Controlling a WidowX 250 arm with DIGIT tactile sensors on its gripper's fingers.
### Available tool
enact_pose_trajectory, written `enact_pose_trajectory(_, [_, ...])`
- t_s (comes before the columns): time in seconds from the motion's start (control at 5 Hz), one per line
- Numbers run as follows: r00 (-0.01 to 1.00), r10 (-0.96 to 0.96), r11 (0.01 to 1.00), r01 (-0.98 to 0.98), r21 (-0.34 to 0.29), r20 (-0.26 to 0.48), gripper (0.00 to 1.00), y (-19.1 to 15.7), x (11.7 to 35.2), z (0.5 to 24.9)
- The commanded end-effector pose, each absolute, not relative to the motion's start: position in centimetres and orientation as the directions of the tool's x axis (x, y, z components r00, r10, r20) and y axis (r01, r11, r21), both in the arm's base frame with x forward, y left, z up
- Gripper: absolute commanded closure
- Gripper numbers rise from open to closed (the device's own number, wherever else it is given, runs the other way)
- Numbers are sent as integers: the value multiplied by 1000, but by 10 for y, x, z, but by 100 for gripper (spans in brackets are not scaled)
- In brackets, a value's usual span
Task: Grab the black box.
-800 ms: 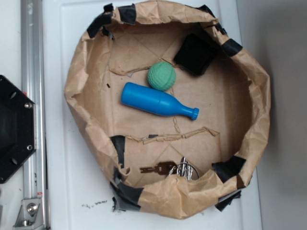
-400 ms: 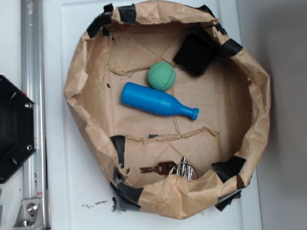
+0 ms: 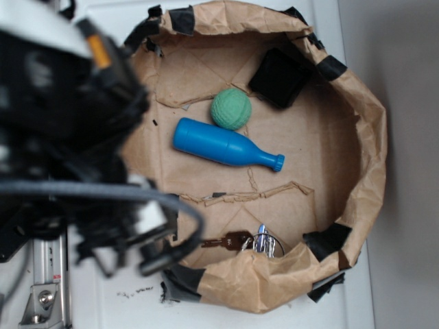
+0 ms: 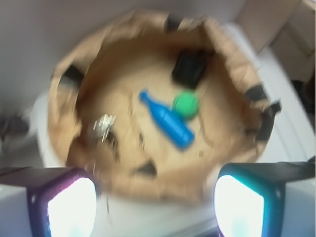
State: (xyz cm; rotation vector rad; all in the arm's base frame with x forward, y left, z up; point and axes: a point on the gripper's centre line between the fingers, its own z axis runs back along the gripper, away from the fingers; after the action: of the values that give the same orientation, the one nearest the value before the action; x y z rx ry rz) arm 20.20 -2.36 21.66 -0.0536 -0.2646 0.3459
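The black box (image 3: pixel 279 78) lies in the far right of a crumpled brown paper bowl (image 3: pixel 370 137), leaning against its wall. It also shows in the wrist view (image 4: pixel 190 66), blurred, at the bowl's far side. My arm (image 3: pixel 68 130) is a large dark blur over the table's left side, left of the bowl and far from the box. In the wrist view my gripper (image 4: pixel 155 207) is open, its lit pads (image 4: pixel 71 207) wide apart with nothing between them, above the bowl's near rim.
A green ball (image 3: pixel 230 108) and a blue bottle (image 3: pixel 223 144) lie mid-bowl, just left of the box. Keys (image 3: pixel 254 240) lie at the near wall. Black tape patches (image 3: pixel 329 240) dot the rim. A metal rail (image 3: pixel 44 295) runs along the left.
My arm has swung into the exterior view over the left side; before, only the rail and a black plate showed there. The objects in the bowl have not moved.
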Motion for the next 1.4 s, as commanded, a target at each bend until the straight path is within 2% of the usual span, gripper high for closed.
enact_pose_trajectory(0.0, [782, 512, 849, -523, -73, 357, 0, -19, 247, 169])
enact_pose_trajectory(0.2, [724, 520, 826, -562, -48, 454, 0, -5, 251, 155])
enact_pose_trajectory(0.4, [707, 538, 811, -582, -54, 458, 0, 21, 254, 142])
enact_pose_trajectory(0.6, [704, 559, 802, -594, -69, 438, 0, 42, 260, 127])
enact_pose_trajectory(0.8, [727, 560, 808, -584, -70, 397, 0, 43, 276, 115])
enact_pose_trajectory(1.0, [746, 560, 816, -571, -86, 360, 0, 42, 292, 111])
enact_pose_trajectory(1.2, [746, 560, 816, -571, -86, 360, 0, 42, 292, 111])
